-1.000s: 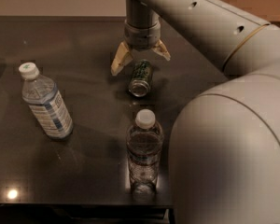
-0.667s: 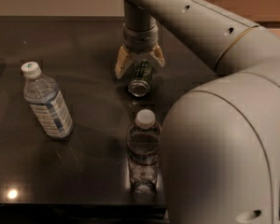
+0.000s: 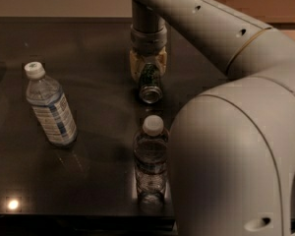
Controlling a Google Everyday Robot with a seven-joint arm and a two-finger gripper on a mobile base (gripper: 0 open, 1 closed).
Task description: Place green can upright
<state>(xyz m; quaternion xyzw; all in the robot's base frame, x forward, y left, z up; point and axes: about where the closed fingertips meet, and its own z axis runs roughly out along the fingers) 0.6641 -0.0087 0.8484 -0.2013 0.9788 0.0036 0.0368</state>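
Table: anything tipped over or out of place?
Only the green can: it lies on its side on the table, silver end toward the camera, with the gripper closing around it. The left water bottle and front water bottle appear upright.

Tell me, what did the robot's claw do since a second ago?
The gripper came down and its fingers closed in from wide apart on either side of the green can. The can still lies on its side on the table, in about the same spot. The left water bottle and the near water bottle stayed put.
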